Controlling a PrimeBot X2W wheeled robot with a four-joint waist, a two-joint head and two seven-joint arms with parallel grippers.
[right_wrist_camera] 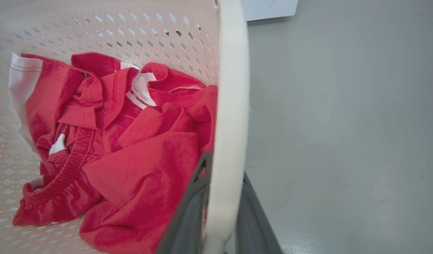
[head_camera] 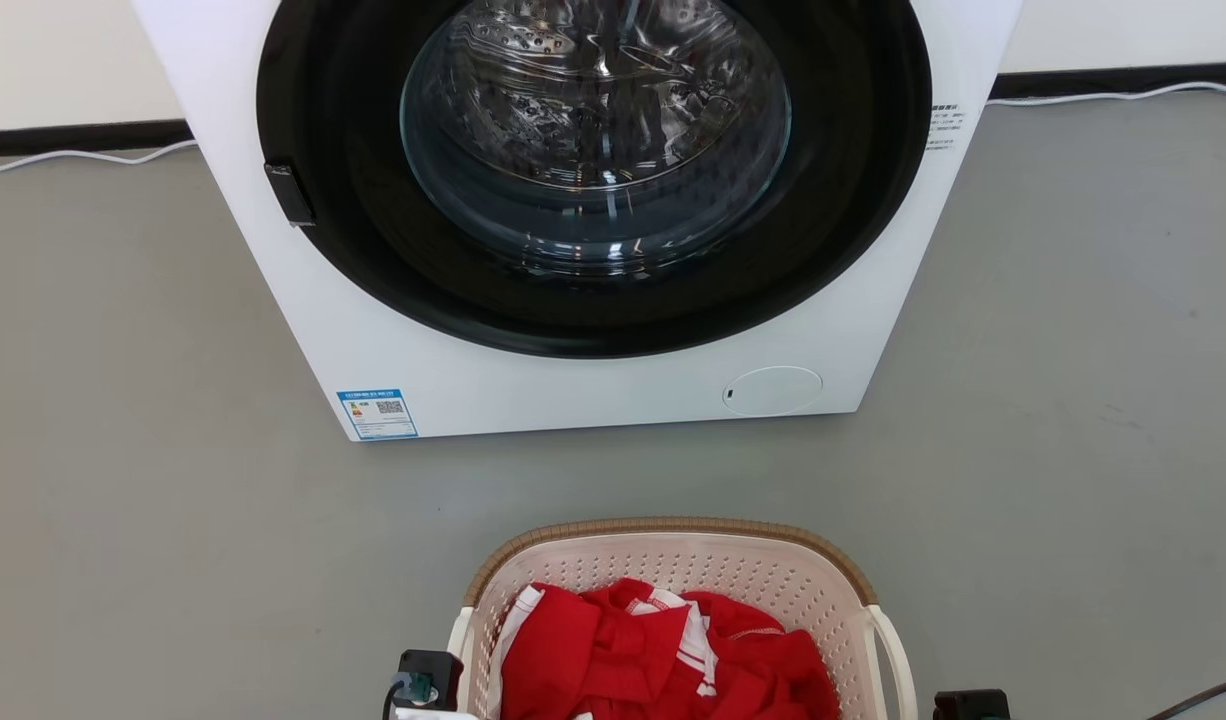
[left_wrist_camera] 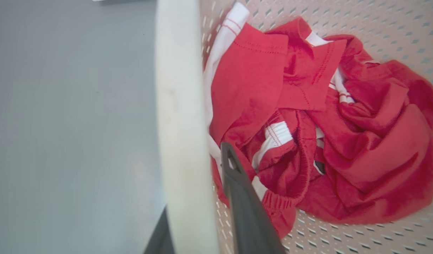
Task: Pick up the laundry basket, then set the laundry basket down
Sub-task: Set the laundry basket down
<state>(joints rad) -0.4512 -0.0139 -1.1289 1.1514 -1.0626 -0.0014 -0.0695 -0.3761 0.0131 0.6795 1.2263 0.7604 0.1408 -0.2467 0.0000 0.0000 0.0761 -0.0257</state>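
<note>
Grey floor on the left, nothing on it. Next over, the left gripper has its fingers clamped on the laundry basket by the left handle, one finger inside against the red clothes and one outside. The basket sits low in the middle of the head view, right in front of the robot, with the washer well apart behind it. Can't tell if it's resting on the floor or already lifted a bit. On the right it's the same deal: the right gripper pinches the right handle between its fingers.

My worry is that those handles are thin smooth plastic loops held by narrow fingers. If one arm rises or drops faster than the other, the basket could tilt and a handle could slide out of the pinch, or the clothes could slump to one side. The left inside finger might also snag fabric.
</note>
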